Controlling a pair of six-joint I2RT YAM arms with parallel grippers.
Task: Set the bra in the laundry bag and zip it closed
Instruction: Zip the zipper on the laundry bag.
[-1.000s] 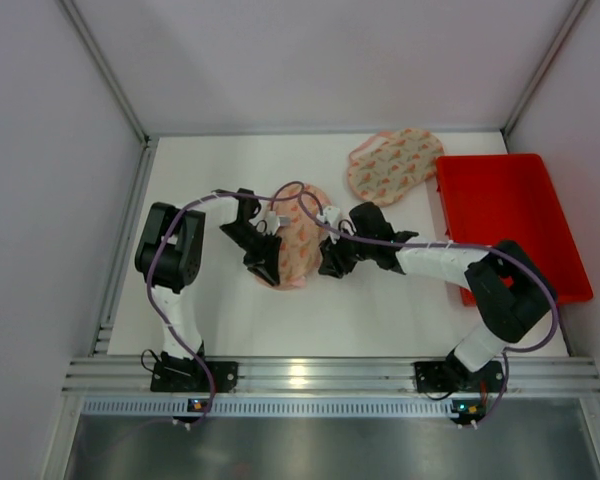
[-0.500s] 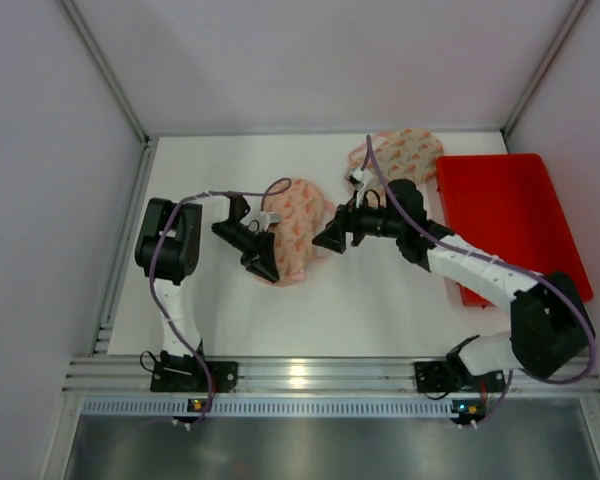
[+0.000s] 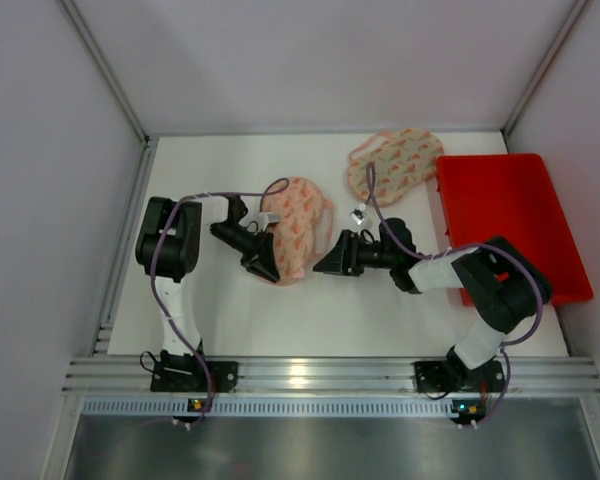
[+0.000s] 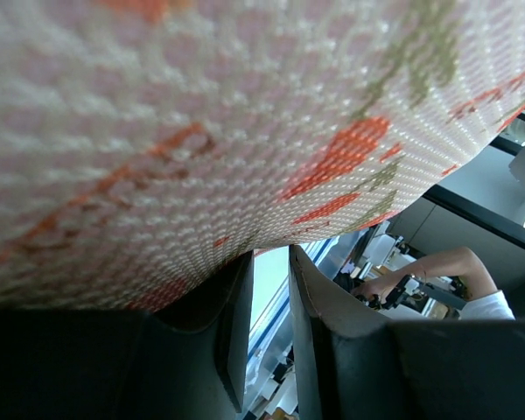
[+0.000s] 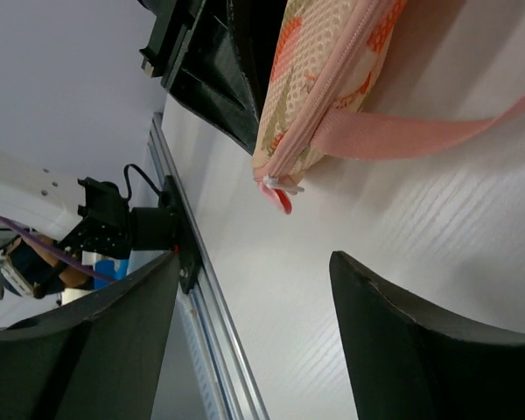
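Observation:
The laundry bag point(image 3: 298, 222), pink mesh with orange print, lies at mid table. It fills the top of the left wrist view point(image 4: 245, 114). My left gripper point(image 3: 265, 262) is at its near left edge, jaws nearly together on the fabric point(image 4: 269, 254). My right gripper point(image 3: 330, 262) is open and empty, low over the table just right of the bag. In the right wrist view point(image 5: 254, 262) the bag's zipper pull point(image 5: 278, 187) lies just ahead of the open fingers, with a pink strap point(image 5: 420, 131) beside it. A second patterned pink piece point(image 3: 395, 165) lies at the back; I cannot tell whether it is the bra.
A red bin point(image 3: 510, 225) stands on the right side of the table, close behind my right arm. Grey walls enclose the table on the left, back and right. A metal rail point(image 3: 310, 375) runs along the near edge.
My right gripper pulled back from the bag, swung up and right, then came partway down beside the bag's right edge. The bag shifted slightly. My left gripper stayed at the bag.

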